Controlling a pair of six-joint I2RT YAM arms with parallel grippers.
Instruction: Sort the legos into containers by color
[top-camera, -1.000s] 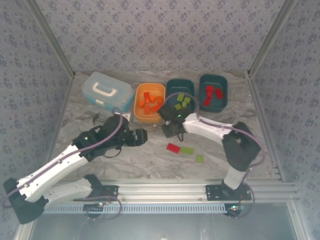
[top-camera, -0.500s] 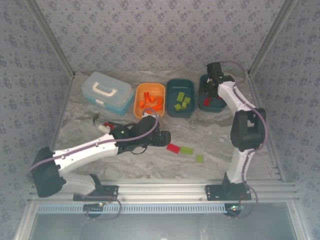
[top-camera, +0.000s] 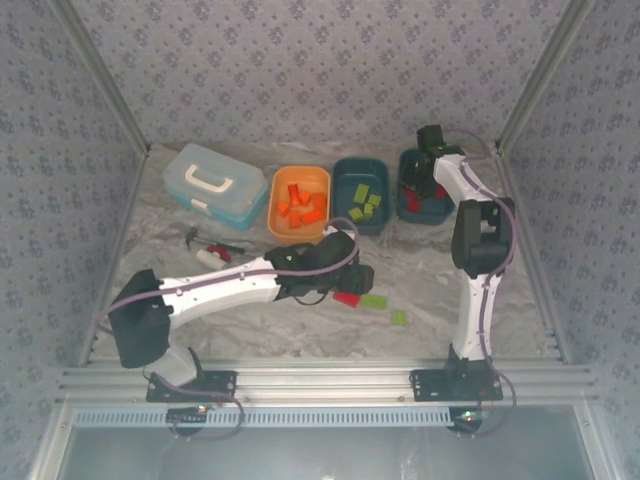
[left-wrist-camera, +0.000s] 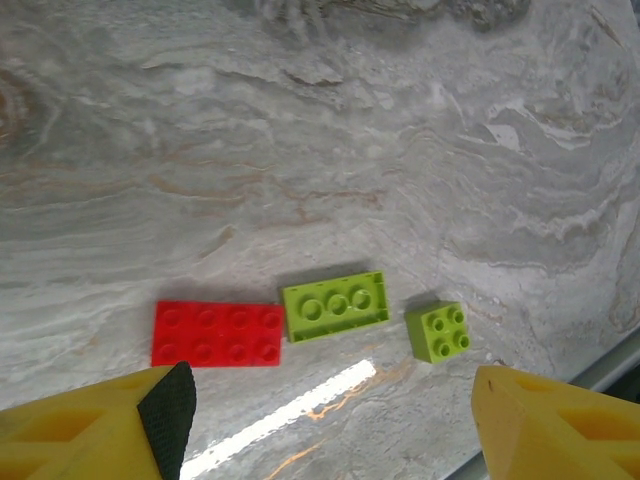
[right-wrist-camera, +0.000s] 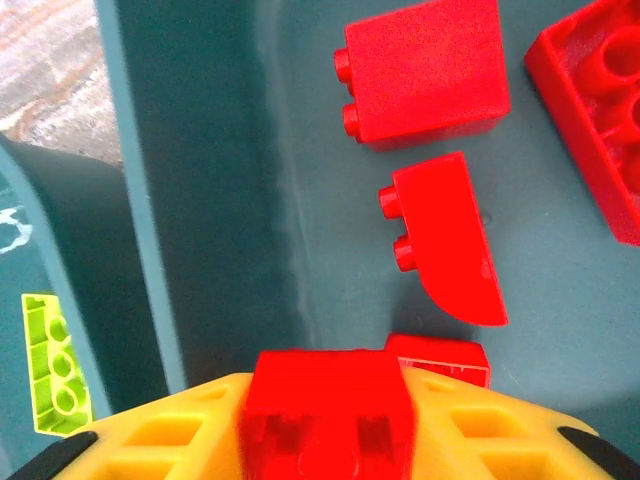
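Observation:
My right gripper (right-wrist-camera: 325, 440) hangs inside the right dark teal container (right-wrist-camera: 200, 200), its yellow fingers shut on a red lego (right-wrist-camera: 325, 400). Several more red legos (right-wrist-camera: 450, 240) lie on that bin's floor. In the top view this gripper (top-camera: 425, 178) is over the rightmost bin (top-camera: 405, 212). My left gripper (left-wrist-camera: 330, 420) stands open above the table, just short of a flat red lego (left-wrist-camera: 217, 334), a lime green lego (left-wrist-camera: 335, 306) and a small square lime lego (left-wrist-camera: 438, 331). The orange container (top-camera: 274, 215) holds orange legos and the middle teal container (top-camera: 340, 215) holds lime ones.
A light blue lidded case (top-camera: 215, 185) with a white handle stands at the back left. Small tools (top-camera: 212, 248) lie on the marble top in front of it. The left arm stretches across the table's middle. A lime lego (right-wrist-camera: 52, 360) lies in the neighbouring bin.
The right arm swung from near the middle bin to over the right teal bin. The left arm stretched rightwards until its gripper came over the loose legos.

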